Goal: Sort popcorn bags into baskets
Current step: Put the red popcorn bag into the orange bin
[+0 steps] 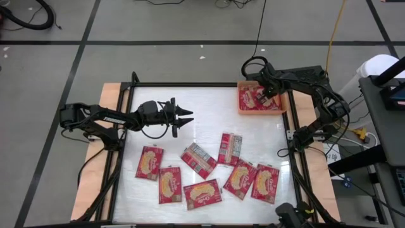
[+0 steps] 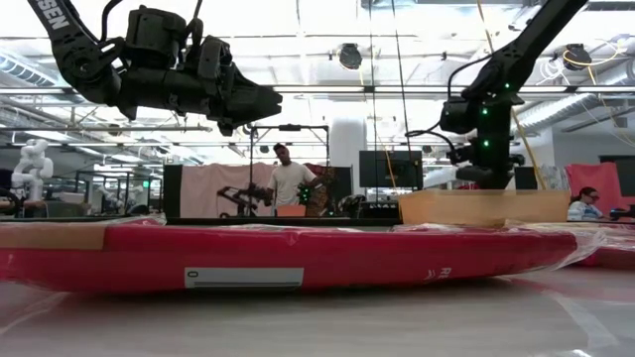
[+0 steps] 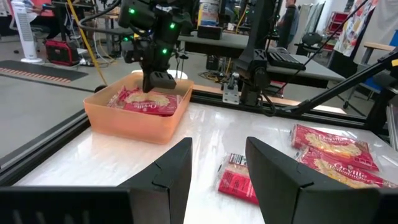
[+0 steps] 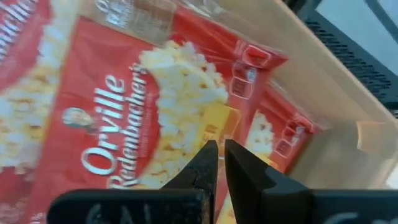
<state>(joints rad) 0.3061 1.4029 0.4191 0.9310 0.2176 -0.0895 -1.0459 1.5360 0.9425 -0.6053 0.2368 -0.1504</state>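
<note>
The orange tray (image 1: 259, 113) sits at the table's far right corner with a few red popcorn packets (image 1: 250, 99) lying flat in it. My right gripper (image 1: 261, 96) is shut and points down into the tray, just over the top packet (image 4: 143, 106). Several more red packets (image 1: 202, 193) lie flat on the white table's near half, some picture side up, two (image 1: 199, 159) grey panel up. My left gripper (image 1: 184, 118) is open and empty, above the table's middle left, pointing toward the tray. My right gripper's shut fingertips (image 4: 210, 154) stand right at the picture face of the top packet in the tray, coming from above. I cannot tell whether they touch it. The packet lies flat on the others in the tray (image 3: 134, 124).
A black frame rail (image 1: 291, 145) runs along the table's edges beside the tray. One packet (image 2: 298, 256) lies right in front of the low camera. People (image 2: 290, 181) are in the room beyond the table. The far left of the table top (image 1: 158, 95) is bare.
</note>
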